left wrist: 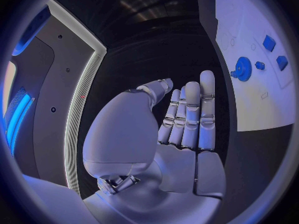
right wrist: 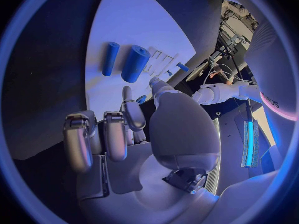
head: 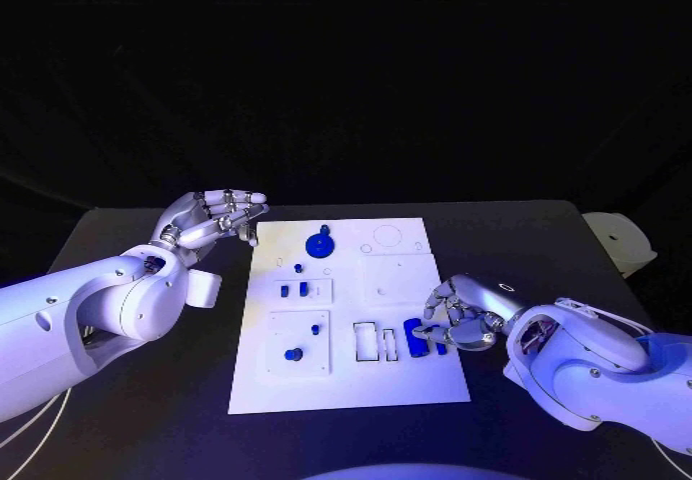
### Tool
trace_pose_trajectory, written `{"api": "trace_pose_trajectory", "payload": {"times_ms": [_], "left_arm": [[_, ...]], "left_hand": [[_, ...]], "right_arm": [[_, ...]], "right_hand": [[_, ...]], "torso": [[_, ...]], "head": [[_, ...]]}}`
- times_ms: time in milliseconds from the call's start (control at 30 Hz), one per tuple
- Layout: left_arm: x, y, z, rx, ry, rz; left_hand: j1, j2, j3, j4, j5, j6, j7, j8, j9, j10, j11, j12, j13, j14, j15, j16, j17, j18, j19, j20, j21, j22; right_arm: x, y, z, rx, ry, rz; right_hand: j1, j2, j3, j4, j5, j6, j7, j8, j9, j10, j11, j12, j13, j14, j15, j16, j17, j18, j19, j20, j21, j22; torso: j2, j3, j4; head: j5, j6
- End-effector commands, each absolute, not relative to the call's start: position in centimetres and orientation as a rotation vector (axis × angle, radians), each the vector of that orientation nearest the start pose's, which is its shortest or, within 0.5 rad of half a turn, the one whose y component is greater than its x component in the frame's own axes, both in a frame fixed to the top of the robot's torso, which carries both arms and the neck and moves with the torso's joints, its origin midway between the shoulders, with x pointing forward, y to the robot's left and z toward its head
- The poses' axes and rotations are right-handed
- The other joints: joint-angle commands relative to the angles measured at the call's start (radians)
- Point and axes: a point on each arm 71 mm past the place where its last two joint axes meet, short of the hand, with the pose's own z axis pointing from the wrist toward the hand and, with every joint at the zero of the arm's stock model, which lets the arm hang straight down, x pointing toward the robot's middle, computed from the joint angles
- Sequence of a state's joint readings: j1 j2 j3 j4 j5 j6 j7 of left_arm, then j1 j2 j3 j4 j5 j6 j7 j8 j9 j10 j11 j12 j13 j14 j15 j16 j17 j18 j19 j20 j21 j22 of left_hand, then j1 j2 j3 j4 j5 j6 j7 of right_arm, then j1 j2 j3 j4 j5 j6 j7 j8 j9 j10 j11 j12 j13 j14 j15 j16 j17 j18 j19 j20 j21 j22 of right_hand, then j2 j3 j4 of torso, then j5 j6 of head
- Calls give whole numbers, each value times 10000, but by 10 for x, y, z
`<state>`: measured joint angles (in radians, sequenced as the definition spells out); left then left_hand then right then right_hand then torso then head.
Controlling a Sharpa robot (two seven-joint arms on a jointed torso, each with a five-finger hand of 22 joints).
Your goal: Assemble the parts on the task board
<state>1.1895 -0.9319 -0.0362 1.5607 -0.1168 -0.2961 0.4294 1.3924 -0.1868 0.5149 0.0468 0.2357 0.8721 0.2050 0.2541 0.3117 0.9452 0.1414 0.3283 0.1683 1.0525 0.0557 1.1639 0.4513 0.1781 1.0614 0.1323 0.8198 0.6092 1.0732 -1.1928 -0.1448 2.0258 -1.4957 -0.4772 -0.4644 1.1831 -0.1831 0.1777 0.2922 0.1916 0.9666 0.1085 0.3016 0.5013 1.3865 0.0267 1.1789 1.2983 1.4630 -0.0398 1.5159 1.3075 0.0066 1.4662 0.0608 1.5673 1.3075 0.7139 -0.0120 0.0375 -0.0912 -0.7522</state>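
Note:
The white task board (head: pixel 378 385) lies in the middle of the table. On it sit a blue gear (head: pixel 320 243), two small blue blocks (head: pixel 294 291) and a blue knob (head: pixel 293 353). Two blue cylinders (head: pixel 418 335) lie beside the empty slots (head: pixel 378 342); the right wrist view shows them lying free (right wrist: pixel 134 63). My right hand (head: pixel 459 315) hovers just over them with its fingers curled, and thumb and fingers hold nothing yet. My left hand (head: pixel 216 220) hangs off the board's far left corner, fingers straight, holding nothing. The gear (left wrist: pixel 241 68) appears past its fingers (left wrist: pixel 187 114).
The board (left wrist: pixel 261 104) takes up the middle strip of the black table (head: pixel 534 250). Bare tabletop lies on both sides of it. A pale object (head: pixel 623 240) sits at the table's far right edge.

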Motion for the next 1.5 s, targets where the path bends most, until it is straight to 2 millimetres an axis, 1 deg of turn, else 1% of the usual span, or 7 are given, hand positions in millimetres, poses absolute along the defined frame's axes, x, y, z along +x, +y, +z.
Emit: {"api": "trace_pose_trajectory", "payload": {"times_ms": [33,633,867,1067,1133,1333,1500], "left_arm": [[478,238,-172,-9758,14002,-15404],[478,240,-172,-9778,14011,-15372],[477,241,-172,-9789,14022,-15359],[477,242,-172,-9796,14021,-15342],[477,242,-172,-9797,14020,-15340],[477,242,-172,-9796,14016,-15339],[477,242,-172,-9799,14016,-15331]], "left_hand": [[9,65,-52,-32,35,-33,-11,83,-8,-68,-26,80,12,-59,-5,11,-17,64,6,48,-51,-13],[-6,69,-58,-22,36,-32,-10,92,-8,-77,-25,92,13,-61,-3,15,-20,63,4,50,-54,-14],[-22,69,-65,-12,35,-34,-9,99,-9,-87,-23,102,14,-64,-1,19,-22,62,2,52,-56,-16],[-23,69,-65,-11,35,-34,-9,100,-9,-88,-23,103,14,-64,-1,19,-22,62,2,53,-57,-16],[-23,69,-65,-11,35,-34,-9,100,-9,-88,-23,103,14,-64,-1,19,-22,62,2,53,-57,-16],[-23,69,-65,-11,35,-34,-9,100,-9,-88,-23,103,14,-64,-1,19,-22,62,2,53,-57,-16],[-39,80,-68,2,38,-35,-10,111,-10,-102,-23,117,15,-68,2,24,-27,62,0,55,-61,-19]], "right_arm": [[347,-235,-224,667,18362,4435],[347,-228,-246,-112,18746,4037],[345,-222,-253,-184,18928,4114],[345,-220,-257,8,18874,4190],[345,-220,-255,228,18683,4302],[343,-219,-247,1062,17790,4801],[340,-218,-239,1618,17359,5248]], "right_hand": [[-111,31,-97,10,-47,-9,-61,24,17,51,-36,69,24,870,-69,41,1568,-66,1046,-40,35,2633],[-256,204,-382,15,-57,1,-77,105,65,39,-47,97,86,857,-78,22,1527,-66,1046,-45,35,2633],[-253,238,-428,5,-49,20,-87,131,79,82,-53,192,158,857,-81,23,1529,-66,1046,-47,35,2633],[120,473,-497,-15,232,140,-153,311,166,182,-113,394,332,860,-130,34,1543,-66,1046,-83,35,2633],[228,618,-480,-12,500,217,-192,400,205,295,-149,601,484,868,-159,52,1576,-66,1046,-106,35,2633],[704,947,-282,-33,780,575,-399,723,361,589,-325,1106,843,902,-298,135,1739,-66,1046,-217,35,2633],[779,1044,-212,-16,892,700,-478,856,438,696,-396,1284,970,921,-359,180,1829,-66,1046,-274,35,2633]], "torso": [[14,-9,7],[8,3,1],[3,-6,2],[3,-12,7],[-1,-14,1],[-7,-6,-10],[-17,-11,1]], "head": [[9,-9],[96,-69],[102,-92],[110,-112],[108,-113],[126,-112],[107,-99]]}}
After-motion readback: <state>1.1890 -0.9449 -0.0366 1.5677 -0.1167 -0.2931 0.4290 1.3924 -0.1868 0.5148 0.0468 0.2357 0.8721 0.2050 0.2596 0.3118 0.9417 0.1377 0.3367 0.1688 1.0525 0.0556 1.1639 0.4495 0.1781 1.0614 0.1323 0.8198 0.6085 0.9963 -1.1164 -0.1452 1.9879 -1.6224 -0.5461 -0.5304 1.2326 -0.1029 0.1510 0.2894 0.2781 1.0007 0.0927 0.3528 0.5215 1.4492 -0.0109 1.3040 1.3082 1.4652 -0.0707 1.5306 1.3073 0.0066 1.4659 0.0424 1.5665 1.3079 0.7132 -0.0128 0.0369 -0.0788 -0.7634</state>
